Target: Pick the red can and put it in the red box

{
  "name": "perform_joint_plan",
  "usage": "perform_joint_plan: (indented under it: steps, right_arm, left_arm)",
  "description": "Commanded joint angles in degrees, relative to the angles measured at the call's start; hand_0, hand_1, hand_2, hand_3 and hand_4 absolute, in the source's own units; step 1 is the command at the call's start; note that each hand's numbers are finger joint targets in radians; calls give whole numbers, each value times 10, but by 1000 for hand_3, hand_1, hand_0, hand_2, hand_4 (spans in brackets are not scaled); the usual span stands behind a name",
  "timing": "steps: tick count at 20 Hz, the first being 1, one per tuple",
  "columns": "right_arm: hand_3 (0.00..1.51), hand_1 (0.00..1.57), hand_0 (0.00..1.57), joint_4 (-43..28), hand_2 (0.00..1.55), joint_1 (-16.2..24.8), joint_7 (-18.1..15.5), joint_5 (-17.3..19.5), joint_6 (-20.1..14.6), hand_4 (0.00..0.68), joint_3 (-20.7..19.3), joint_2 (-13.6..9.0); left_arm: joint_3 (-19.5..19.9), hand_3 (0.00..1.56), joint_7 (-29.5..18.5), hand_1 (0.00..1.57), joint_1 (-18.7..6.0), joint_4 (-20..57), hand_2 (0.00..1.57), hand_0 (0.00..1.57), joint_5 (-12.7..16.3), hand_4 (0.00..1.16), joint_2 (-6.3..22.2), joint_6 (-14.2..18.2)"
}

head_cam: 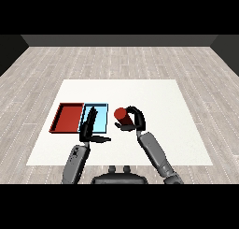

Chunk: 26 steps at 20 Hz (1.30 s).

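Red can: a plain red cylindrical can (pixel 121 115), flat top facing the viewer, tilted; no label or writing can be made out.
Position: just right of the light blue shallow tray (pixel 105 118), apart from it.
Right hand: the black right hand (pixel 134 120) curls its fingers and thumb around the can.
Left hand: the left hand (pixel 89 127) reaches over the blue tray, fingers straight, thumb out.
Red tray: the red shallow tray (pixel 67 118) touches the blue tray's left side.
Surface: white table (pixel 154 97).

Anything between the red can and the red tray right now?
Yes. The red can, held in the right hand, must cross the light blue tray and the left hand hovering over it to reach the red tray.
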Motion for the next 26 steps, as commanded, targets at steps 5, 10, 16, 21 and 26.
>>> perform_joint_plan:
  steps: [5, 10, 16, 21, 26]
  right_arm:
    - [1391, 1460, 1460, 4, 1438, -16, -13, -38, -48, 651, 31, 3]
    - [1389, 1462, 1462, 24, 1443, -21, -28, -57, -46, 639, 46, 3]
    - [1381, 1458, 1458, -35, 1443, -23, 28, -39, -99, 639, 88, 3]
    - [1381, 1450, 1450, 29, 1434, -29, -39, -63, -64, 637, 70, 3]
    - [1376, 1435, 1435, 43, 1437, -29, -59, -81, -49, 630, 72, 3]
  left_arm:
    - [-42, 0, -12, 0, -76, 97, 0, 0, 37, 0, -1, 33]
    - [-95, 0, 3, 0, -83, 121, 0, 0, 57, 0, -1, 83]
    - [-107, 0, -1, 0, -137, 182, 0, 0, 103, 0, -1, 94]
    - [-129, 0, -36, 0, -141, 225, 0, 0, 111, 0, -1, 108]
    - [-125, 0, -58, 0, -107, 216, 0, 0, 115, 0, -1, 80]
